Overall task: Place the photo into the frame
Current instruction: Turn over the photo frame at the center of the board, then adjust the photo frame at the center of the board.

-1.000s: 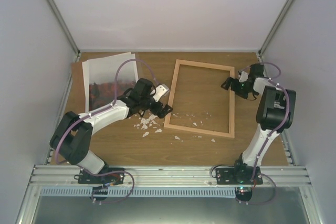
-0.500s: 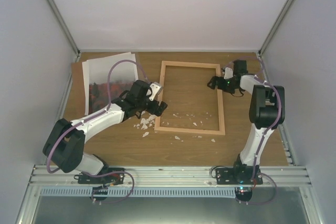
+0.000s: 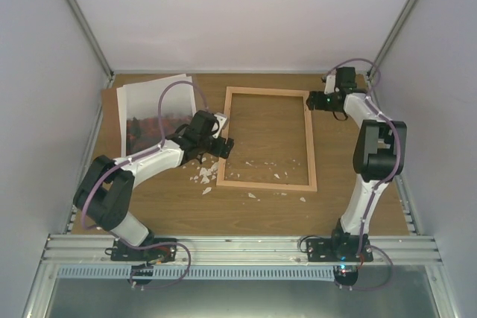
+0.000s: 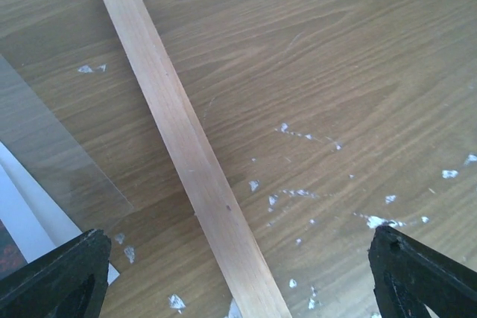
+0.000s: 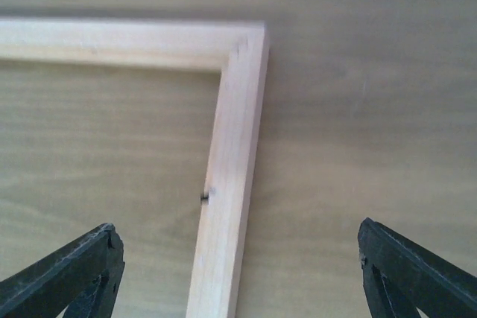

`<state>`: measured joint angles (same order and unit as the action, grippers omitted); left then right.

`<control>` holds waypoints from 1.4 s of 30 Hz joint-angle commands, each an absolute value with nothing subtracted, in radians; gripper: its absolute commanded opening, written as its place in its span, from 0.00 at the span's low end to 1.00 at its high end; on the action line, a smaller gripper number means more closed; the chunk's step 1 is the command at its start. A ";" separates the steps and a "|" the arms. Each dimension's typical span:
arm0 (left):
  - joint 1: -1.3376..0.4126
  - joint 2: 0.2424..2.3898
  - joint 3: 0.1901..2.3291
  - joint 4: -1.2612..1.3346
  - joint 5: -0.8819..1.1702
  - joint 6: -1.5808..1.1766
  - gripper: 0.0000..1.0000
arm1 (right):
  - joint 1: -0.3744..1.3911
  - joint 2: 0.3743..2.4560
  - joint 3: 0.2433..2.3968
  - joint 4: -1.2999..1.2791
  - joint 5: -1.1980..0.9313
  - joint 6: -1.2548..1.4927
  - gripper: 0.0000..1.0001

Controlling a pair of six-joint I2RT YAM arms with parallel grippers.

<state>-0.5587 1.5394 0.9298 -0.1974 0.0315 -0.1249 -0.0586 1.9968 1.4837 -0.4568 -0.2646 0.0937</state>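
Note:
The frame [image 3: 221, 156], thin light wood rails, lies flat mid-table, its sides square to the table edge. The photo [image 3: 153, 106], white-bordered with red-orange hills, lies flat at the far left, apart from the frame. My left gripper [image 3: 220, 142] hovers open over the frame's left rail [image 4: 182, 139], its black fingertips [image 4: 63, 273] wide on either side and touching nothing. My right gripper [image 3: 317, 100] is open above the frame's far right corner [image 5: 246, 39]; that rail [image 5: 223, 206] runs between its spread fingertips [image 5: 417, 273]. The left wrist view shows a white corner of the photo [image 4: 22, 221].
A brown backing board [image 3: 109, 109] pokes out under the photo's left side. A clear sheet [image 4: 52, 147] lies flat left of the rail, over the photo's corner. Small white scraps [image 3: 205, 176] litter the table around the frame's near left corner. Enclosure walls stand close on both sides.
The frame has slid left and turned from tilted to straight. My right gripper moved away and left to the frame's far right corner. My left gripper drew back left a little.

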 commanded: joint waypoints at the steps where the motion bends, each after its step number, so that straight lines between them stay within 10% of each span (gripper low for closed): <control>1: -0.554 1.583 0.978 -0.148 -0.027 -0.149 0.95 | -0.003 2.067 1.599 -0.481 -0.121 0.068 0.86; 28: -0.552 1.591 0.987 -0.145 -0.046 -0.155 0.97 | 0.076 2.221 1.720 -0.590 0.043 0.039 0.78; 42: -0.546 1.595 0.989 -0.145 -0.046 -0.156 0.97 | 0.069 2.260 1.736 -0.596 0.033 0.044 0.53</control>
